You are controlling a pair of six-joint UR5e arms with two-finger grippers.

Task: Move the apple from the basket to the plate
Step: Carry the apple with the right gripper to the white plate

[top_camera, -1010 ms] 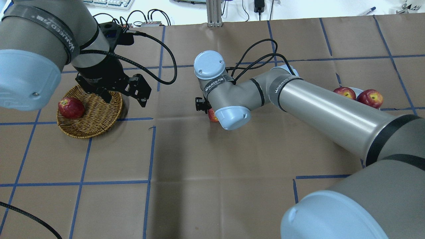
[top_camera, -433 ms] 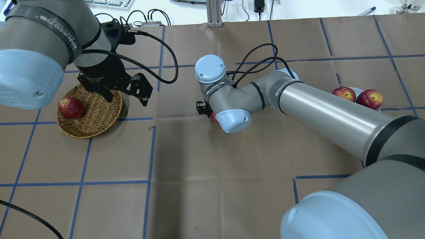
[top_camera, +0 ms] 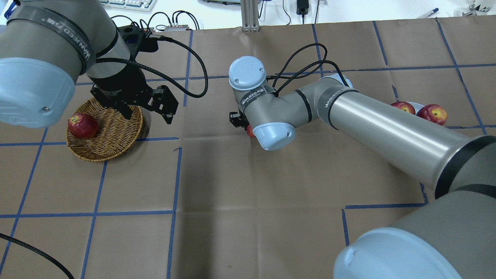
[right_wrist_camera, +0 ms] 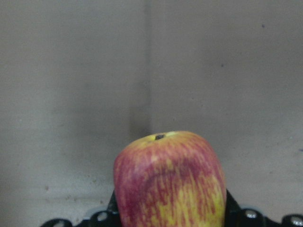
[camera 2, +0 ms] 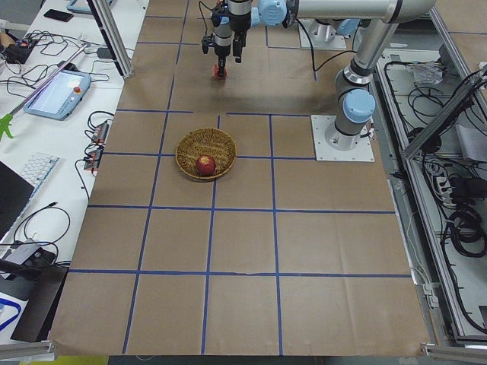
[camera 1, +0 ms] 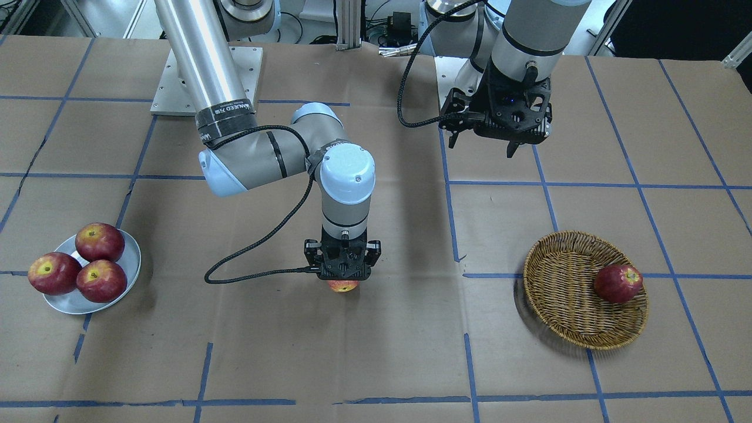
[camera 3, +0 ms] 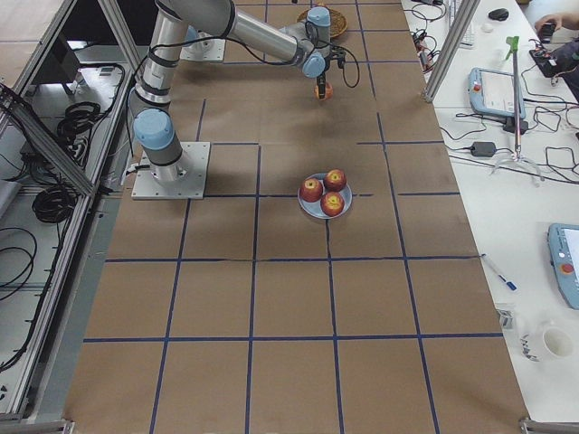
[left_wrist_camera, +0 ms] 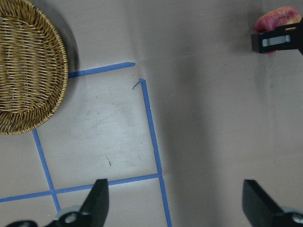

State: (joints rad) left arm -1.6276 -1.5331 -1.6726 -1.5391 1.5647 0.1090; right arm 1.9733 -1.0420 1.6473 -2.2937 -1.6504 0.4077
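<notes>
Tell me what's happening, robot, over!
Right gripper shut on apple, mid-table. Left gripper open, empty, near basket. Plate crowded: three red apples on it, little room left.

In the overhead view my right gripper [camera 1: 343,281], clamped on the apple [camera 1: 343,287], dipped toward 6 o'clock, then came back toward 12, ending slightly toward 3. My forearm [top_camera: 387,128] now covers more of the red apple [top_camera: 403,106] on the plate [top_camera: 417,104].
</notes>
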